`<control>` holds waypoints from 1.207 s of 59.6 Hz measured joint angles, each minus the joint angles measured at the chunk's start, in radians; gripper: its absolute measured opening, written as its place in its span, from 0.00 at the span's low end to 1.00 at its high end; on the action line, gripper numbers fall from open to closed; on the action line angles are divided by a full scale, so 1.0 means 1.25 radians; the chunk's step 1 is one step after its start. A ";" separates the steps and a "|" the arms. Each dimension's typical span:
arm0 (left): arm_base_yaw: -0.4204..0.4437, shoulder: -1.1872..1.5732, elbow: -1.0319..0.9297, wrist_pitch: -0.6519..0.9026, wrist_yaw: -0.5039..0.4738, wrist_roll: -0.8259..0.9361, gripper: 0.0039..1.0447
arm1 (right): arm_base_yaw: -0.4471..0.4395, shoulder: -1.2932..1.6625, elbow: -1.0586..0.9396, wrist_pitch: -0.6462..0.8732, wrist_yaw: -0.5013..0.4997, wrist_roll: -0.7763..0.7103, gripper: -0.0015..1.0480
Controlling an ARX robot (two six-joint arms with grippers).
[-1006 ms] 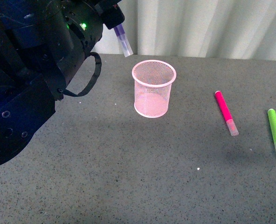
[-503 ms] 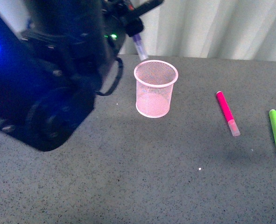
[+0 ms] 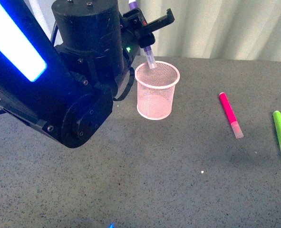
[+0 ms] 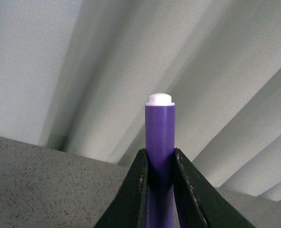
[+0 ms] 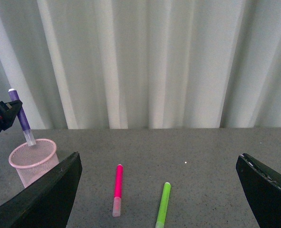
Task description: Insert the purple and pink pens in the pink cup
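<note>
Left hand [image 4: 159, 156] pinches dark purple marker [image 4: 159, 124] mid-barrel above pink mesh cup [image 3: 154, 96]; likely light, stiff, slick. Right hand [image 5: 158, 161] agape, empty.

The black left arm [image 3: 83, 85] bears screws [image 3: 48, 127], a green light [image 3: 129, 49], a blue-white strip [image 3: 12, 42].

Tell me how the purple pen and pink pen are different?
The dark purple marker is nearly upright; the hot pink marker lies flat. The purple marker is held in the left tool, cap down at the pale pink mesh cup's mouth; the pink marker rests on the grey table, apart from the cup. Both have clear caps.
</note>
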 joint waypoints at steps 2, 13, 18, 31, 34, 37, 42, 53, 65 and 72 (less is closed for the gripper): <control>0.000 0.002 -0.004 0.002 0.000 0.000 0.11 | 0.000 0.000 0.000 0.000 0.000 0.000 0.93; -0.008 0.004 -0.031 0.020 -0.002 -0.002 0.11 | 0.000 0.000 0.000 0.000 0.000 0.000 0.93; -0.011 0.004 -0.035 0.021 -0.003 -0.003 0.11 | 0.000 0.000 0.000 0.000 0.000 0.000 0.93; -0.018 0.004 -0.039 0.021 -0.010 -0.003 0.11 | 0.000 0.000 0.000 0.000 0.000 0.000 0.93; -0.022 0.004 -0.041 0.021 -0.010 -0.003 0.11 | 0.000 0.000 0.000 0.000 0.000 0.000 0.93; -0.026 0.004 -0.042 0.021 -0.010 -0.004 0.11 | 0.000 0.000 0.000 0.000 0.000 0.000 0.93; -0.034 0.004 -0.047 0.021 -0.010 -0.011 0.26 | 0.000 0.000 0.000 0.000 0.000 0.000 0.93; -0.042 0.004 -0.049 0.020 -0.009 -0.015 0.58 | 0.000 0.000 0.000 0.000 0.000 0.000 0.93; -0.037 0.004 -0.052 0.020 -0.010 -0.015 0.91 | 0.000 0.000 0.000 0.000 0.000 0.000 0.93; -0.031 0.002 -0.054 0.009 -0.013 -0.015 0.93 | 0.000 0.000 0.000 0.000 0.000 0.000 0.93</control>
